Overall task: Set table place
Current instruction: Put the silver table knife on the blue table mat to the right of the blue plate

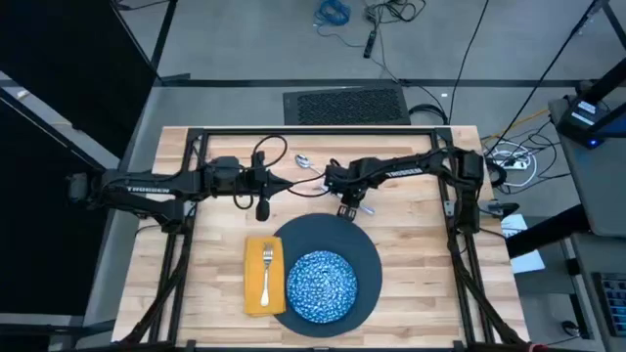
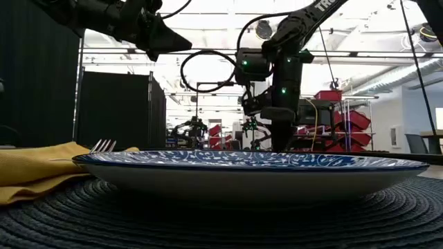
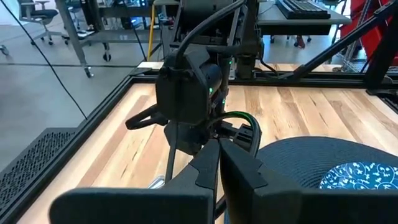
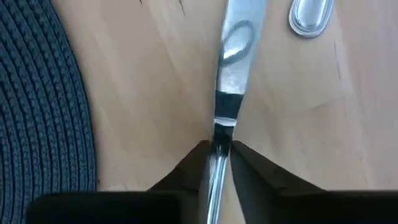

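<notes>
Knife sat pinched in the right jaws, low over the counter beside the dark woven placemat; a spoon lay just beyond. Left jaws hovered pressed together nearby. Fork rested on the yellow napkin, speckled plate on the placemat

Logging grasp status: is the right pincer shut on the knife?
Yes, shut: the right pincer has both fingers pressed against the knife handle, low over the table.
</notes>
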You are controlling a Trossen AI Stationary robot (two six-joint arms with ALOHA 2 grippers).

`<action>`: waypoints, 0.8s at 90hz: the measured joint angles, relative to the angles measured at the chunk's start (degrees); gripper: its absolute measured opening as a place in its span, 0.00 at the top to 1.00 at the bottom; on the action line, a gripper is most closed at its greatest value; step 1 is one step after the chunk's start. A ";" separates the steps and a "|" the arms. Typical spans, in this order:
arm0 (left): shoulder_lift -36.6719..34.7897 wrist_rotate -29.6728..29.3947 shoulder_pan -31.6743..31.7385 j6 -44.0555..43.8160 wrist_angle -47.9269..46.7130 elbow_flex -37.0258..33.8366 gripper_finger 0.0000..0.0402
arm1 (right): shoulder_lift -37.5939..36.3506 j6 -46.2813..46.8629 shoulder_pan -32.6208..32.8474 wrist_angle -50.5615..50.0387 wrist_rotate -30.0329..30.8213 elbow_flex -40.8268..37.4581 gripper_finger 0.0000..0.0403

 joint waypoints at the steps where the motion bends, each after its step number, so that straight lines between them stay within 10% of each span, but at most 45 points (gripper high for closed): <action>1: 0.00 0.00 0.00 0.00 0.01 0.00 1.00 | -0.06 0.02 0.00 0.26 -0.01 -0.21 0.89; 72: 0.00 0.00 0.00 -0.17 -0.04 0.00 1.00 | -0.55 16.91 2.05 0.62 -4.65 -6.37 0.93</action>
